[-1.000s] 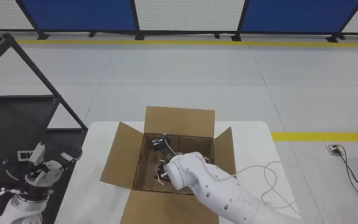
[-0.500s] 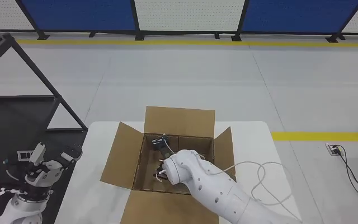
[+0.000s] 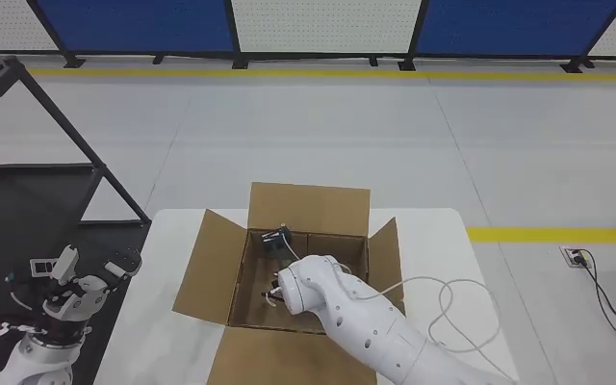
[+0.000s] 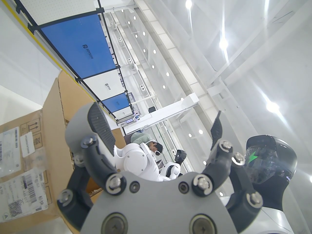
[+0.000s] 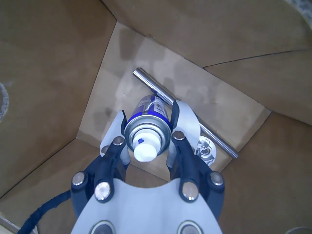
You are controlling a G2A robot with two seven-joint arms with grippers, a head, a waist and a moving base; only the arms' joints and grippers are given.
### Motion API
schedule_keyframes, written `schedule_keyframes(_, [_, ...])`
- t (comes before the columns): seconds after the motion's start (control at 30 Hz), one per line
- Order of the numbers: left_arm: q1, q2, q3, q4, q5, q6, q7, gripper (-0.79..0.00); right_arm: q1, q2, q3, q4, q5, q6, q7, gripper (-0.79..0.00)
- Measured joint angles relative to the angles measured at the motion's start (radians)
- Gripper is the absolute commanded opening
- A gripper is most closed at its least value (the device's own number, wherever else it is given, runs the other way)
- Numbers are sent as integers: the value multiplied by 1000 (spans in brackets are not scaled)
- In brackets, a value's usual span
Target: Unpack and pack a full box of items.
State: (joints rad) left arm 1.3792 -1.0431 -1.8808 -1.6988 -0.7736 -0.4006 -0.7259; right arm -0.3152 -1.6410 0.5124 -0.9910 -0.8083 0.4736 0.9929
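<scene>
Spray can point(image 5: 147, 129) | right claw point(image 5: 149, 113) is grasping it inside box point(image 5: 195, 13) | smooth can may be slipping, hitting rod point(image 5: 156, 88) beside claw

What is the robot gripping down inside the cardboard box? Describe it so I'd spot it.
Look into the open cardboard box on the white table. Deep inside, the right gripper clamps a spray can. It is blue with a white nozzle, unlike the bare shiny metal rod lying beside it.
</scene>
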Motion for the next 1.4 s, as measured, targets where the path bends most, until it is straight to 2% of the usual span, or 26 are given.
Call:
schedule_keyframes(0.2, [0,0,0,0,0,0,0,0,-20,18,38,-99,-80,39,28,-785])
schedule_keyframes(0.4, [0,0,0,0,0,0,0,0,-92,69,99,-355,-261,104,117,-785])
schedule_keyframes(0.57, [0,0,0,0,0,0,0,0,-218,126,181,-653,-476,119,223,-785])
schedule_keyframes(0.73, [0,0,0,0,0,0,0,0,-380,166,280,-948,-658,91,262,-785])
schedule_keyframes(0.87, [0,0,0,0,0,0,0,0,-496,180,351,-1138,-778,78,276,-785])
schedule_keyframes(1.0, [0,0,0,0,0,0,0,0,-609,183,436,-1303,-835,70,283,-785])
schedule_keyframes(1.4, [0,0,0,0,0,0,0,0,-626,183,447,-1327,-835,67,286,-785])
